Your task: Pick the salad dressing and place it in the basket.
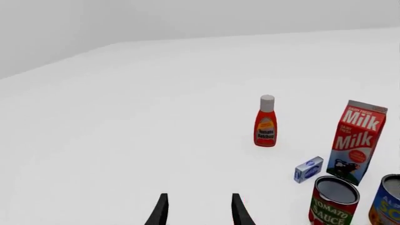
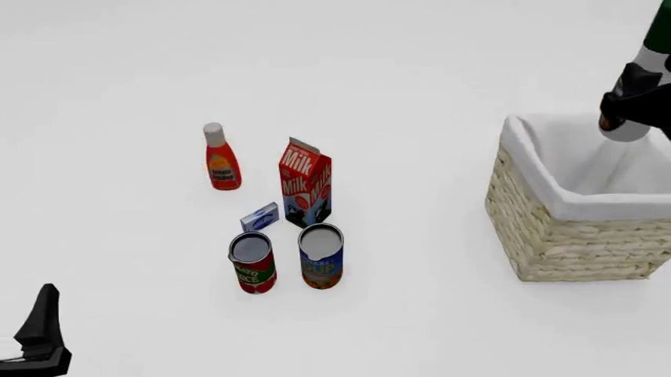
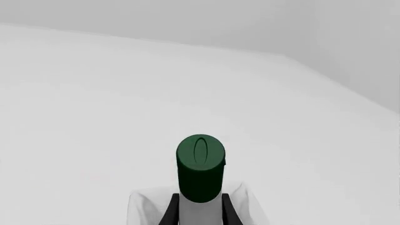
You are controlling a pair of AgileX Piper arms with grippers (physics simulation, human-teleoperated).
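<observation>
My right gripper (image 2: 636,96) is shut on the salad dressing (image 2: 649,60), a white bottle with a dark green cap. It holds the bottle tilted in the air above the far right part of the basket (image 2: 566,206), a tan wicker basket with a white lining. In the right wrist view the green cap (image 3: 201,161) sticks out past the gripper (image 3: 200,214), with a dark finger on each side of the white body. My left gripper (image 2: 42,334) is low at the front left, open and empty; its fingers (image 1: 160,212) stand apart over bare table.
A red ketchup bottle (image 2: 220,159) with a white cap, a milk carton (image 2: 305,182), a small blue box (image 2: 259,217), a tomato sauce can (image 2: 253,263) and a blue can (image 2: 320,256) stand grouped at the table's middle left, well apart from the basket.
</observation>
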